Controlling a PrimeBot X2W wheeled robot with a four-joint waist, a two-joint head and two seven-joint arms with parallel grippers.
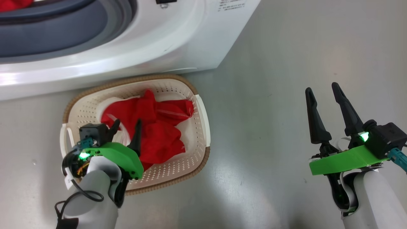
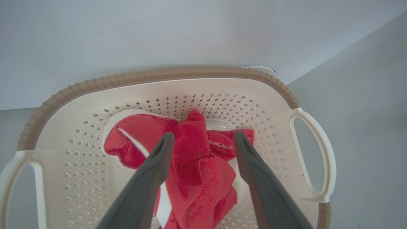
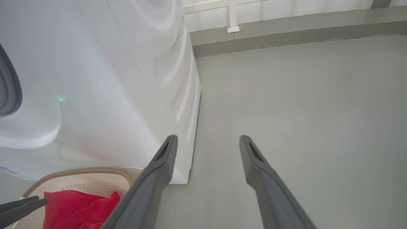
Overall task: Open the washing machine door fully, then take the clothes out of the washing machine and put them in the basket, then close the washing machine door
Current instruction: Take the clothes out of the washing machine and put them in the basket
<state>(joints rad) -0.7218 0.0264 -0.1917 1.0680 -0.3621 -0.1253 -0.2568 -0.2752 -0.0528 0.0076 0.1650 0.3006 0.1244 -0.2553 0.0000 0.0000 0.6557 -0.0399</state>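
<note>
A cream perforated basket (image 1: 178, 168) with a brown rim sits on the grey floor (image 1: 286, 63), close against the front of a white washing machine (image 1: 159, 41). A red garment (image 1: 159, 127) with white trim lies crumpled inside it. The left jaws hang just above that garment, spread wide and gripping nothing. The right jaws, equally wide and empty, hover over bare floor well to the right. More red fabric (image 1: 12, 3) shows in the drum opening, past the grey rubber ring (image 1: 47, 35). Probably best next: lift the left arm straight up so no finger snags the cloth, then reach into the drum.
</note>
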